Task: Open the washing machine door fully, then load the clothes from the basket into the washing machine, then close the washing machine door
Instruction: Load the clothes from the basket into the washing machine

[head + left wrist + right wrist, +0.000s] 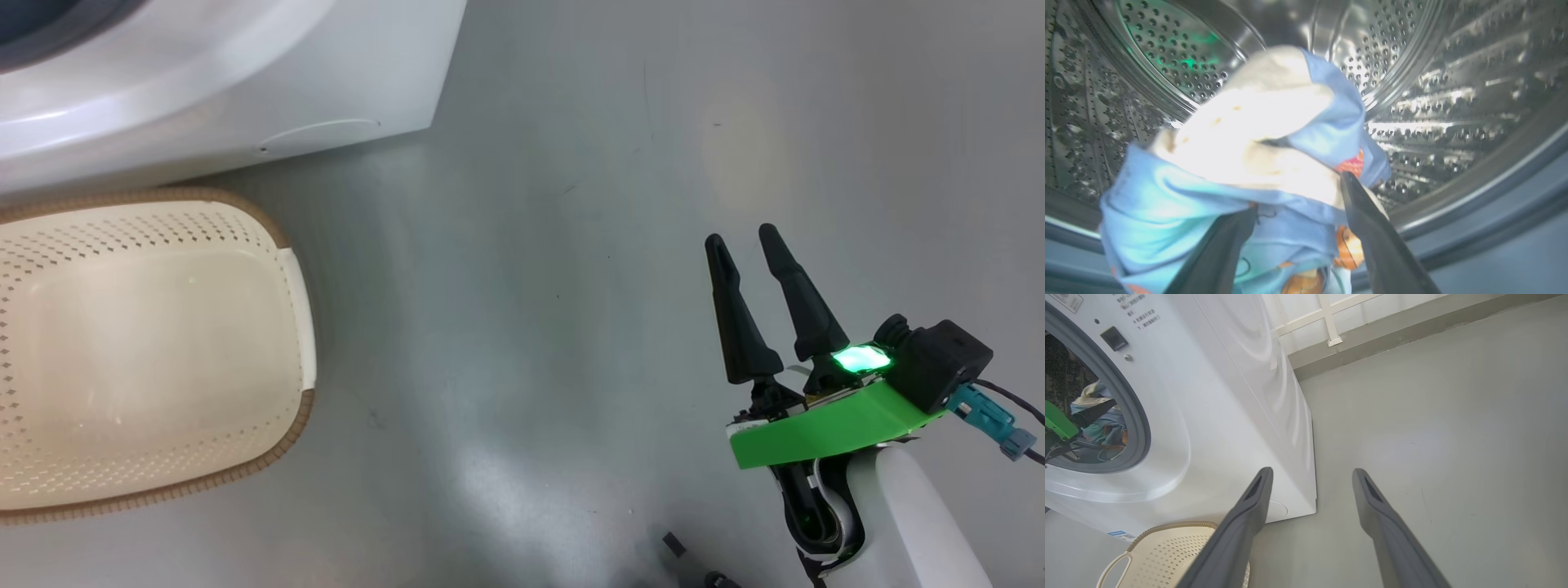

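Clothes (1241,163), light blue with orange figures plus a cream piece, bulge inside the steel drum (1167,49) of the washing machine (1216,416). Your left tool (1299,194) reaches into the drum with them. Its two dark fingers (1372,228) stand wide apart, and the bundle lies between and over their tips. You cannot tell whether any fabric is caught on them. From your right wrist you see the same bundle through the ring of the grey gasket (1133,400).

In front of the machine, the basket (147,237) sits on the grey floor (531,327), just beside the washer's base, with its pale bottom showing bare.

Well off to the right, your right tool (743,236) hangs over open floor. Its jaws are spread wide with nothing between them, and the fingers point past the washer's front corner.
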Available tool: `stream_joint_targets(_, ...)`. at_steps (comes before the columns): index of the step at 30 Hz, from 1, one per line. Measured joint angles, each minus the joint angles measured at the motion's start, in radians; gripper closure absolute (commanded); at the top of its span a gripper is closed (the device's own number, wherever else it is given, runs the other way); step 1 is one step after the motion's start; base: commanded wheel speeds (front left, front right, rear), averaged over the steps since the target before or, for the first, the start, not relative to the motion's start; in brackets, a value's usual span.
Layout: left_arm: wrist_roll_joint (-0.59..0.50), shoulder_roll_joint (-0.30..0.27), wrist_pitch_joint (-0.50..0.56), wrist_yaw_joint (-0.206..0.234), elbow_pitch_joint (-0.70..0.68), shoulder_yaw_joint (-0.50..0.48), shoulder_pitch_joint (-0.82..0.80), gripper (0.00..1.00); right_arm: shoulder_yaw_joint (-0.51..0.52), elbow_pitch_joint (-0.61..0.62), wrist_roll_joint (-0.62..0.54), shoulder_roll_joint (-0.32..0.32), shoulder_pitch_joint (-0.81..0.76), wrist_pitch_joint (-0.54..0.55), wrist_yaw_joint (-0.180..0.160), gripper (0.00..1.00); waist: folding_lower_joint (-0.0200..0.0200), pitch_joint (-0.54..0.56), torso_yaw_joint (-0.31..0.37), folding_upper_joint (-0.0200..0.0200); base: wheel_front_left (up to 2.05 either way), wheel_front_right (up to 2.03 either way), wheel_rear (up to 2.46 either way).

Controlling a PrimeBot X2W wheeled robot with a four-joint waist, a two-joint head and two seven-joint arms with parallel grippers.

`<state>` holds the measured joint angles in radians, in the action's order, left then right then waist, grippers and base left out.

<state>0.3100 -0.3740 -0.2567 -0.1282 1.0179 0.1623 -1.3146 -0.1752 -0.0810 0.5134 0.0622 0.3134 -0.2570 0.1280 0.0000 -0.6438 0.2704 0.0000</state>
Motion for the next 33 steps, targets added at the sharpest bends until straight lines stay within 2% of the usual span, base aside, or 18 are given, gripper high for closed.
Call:
stream_joint_targets(7, 0.073, 0.000, 0.012, -0.001, 0.079, 0.149, -0.023, 0.00, -0.006, -0.001, 0.000, 0.002, -0.001, 0.000, 0.000, 0.00, 0.0000, 0.012, -0.004, 0.0000, 0.00, 0.00, 0.00)
stream_joint_targets(11, 0.140, -0.005, 0.054, -0.001, 0.089, 0.210, -0.054, 0.00, -0.007, -0.001, 0.000, 0.002, -0.001, 0.000, 0.000, 0.00, 0.0000, 0.012, -0.008, 0.0001, 0.00, 0.00, 0.00)
stream_joint_targets(16, 0.214, -0.014, 0.053, -0.001, 0.090, 0.271, -0.059, 0.00, -0.007, -0.002, 0.000, 0.002, -0.001, 0.000, 0.000, 0.00, 0.0000, 0.015, -0.013, 0.0000, 0.00, 0.00, 0.00)
stream_joint_targets(27, 0.342, -0.018, 0.007, -0.001, 0.088, 0.306, 0.029, 0.00, 0.009, -0.006, 0.000, 0.023, -0.004, 0.000, 0.000, 0.00, 0.0000, 0.050, -0.040, 0.0000, 0.00, 0.00, 0.00)
stream_joint_targets(30, 0.355, -0.015, 0.005, -0.001, 0.063, 0.296, 0.062, 0.00, 0.016, -0.007, 0.000, 0.032, -0.005, 0.000, 0.000, 0.00, 0.0000, 0.061, -0.048, 0.0000, 0.00, 0.00, 0.00)
stream_joint_targets(33, 0.354, -0.012, 0.001, -0.001, -0.002, 0.247, 0.113, 0.00, 0.022, -0.010, 0.000, 0.045, -0.006, 0.000, 0.000, 0.00, 0.0001, 0.080, -0.062, 0.0000, 0.00, 0.00, 0.00)
